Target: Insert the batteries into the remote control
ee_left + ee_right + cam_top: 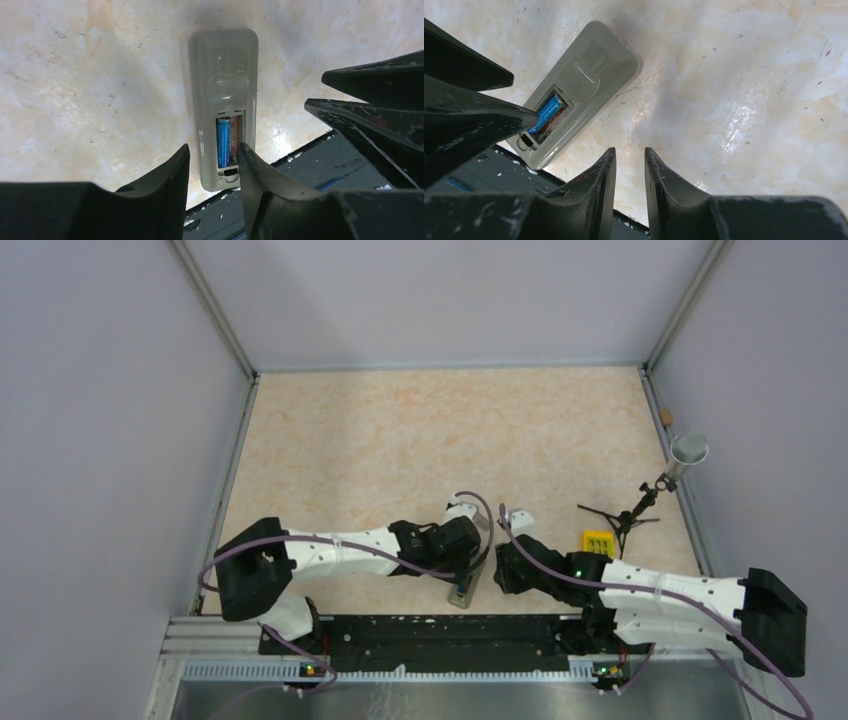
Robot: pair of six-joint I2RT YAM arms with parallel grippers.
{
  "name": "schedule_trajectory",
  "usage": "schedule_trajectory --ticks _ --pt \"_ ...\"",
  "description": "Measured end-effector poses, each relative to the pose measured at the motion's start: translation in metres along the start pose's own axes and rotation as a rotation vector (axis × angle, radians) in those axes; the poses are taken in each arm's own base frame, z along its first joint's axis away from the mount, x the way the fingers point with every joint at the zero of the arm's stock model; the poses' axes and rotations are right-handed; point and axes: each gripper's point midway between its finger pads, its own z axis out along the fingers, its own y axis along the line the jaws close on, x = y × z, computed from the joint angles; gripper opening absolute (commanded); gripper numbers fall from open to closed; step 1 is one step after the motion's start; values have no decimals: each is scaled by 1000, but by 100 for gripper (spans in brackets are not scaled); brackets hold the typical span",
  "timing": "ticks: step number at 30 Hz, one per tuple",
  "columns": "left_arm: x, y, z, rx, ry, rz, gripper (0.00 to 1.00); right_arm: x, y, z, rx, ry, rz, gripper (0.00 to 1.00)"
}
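Observation:
The remote control (pixel 222 85) lies grey back up at the table's near edge, its battery recess open. One blue battery (pixel 223 142) sits in the recess's left slot; the slot beside it holds a brown battery against a spring. The second battery is in view too. My left gripper (pixel 214 150) is open and empty, its fingers straddling the recess end of the remote just above it. My right gripper (pixel 629 152) is slightly open and empty over bare table to the right of the remote (pixel 584 85). In the top view only the left gripper is over the remote (pixel 465 592).
The black rail (pixel 430 630) runs along the near edge under the remote's end. A small yellow block (pixel 598 542) lies just beyond the right arm. A small black tripod with a grey cup-like top (pixel 640 508) stands by the right wall.

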Motion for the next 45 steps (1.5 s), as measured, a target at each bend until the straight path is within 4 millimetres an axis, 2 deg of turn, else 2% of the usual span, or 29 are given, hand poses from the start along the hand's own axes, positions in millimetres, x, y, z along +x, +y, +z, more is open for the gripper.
schedule_trajectory --ticks 5,11,12,22,31,45 --pt "-1 5 -9 1 -28 0 43 3 3 2 -12 16 -2 23" --pt "9 28 -12 -49 -37 4 44 3 27 5 -119 35 -2 1" --pt "10 31 -12 -55 -40 3 44 3 30 6 -136 41 -4 0" --pt "13 56 -21 -83 -89 -35 44 20 46 17 -200 124 -22 0" --pt "16 81 -19 -77 -108 -106 44 41 60 24 -251 185 -62 0" --pt "10 111 -24 4 -165 -283 45 25 91 46 -291 150 -81 0"
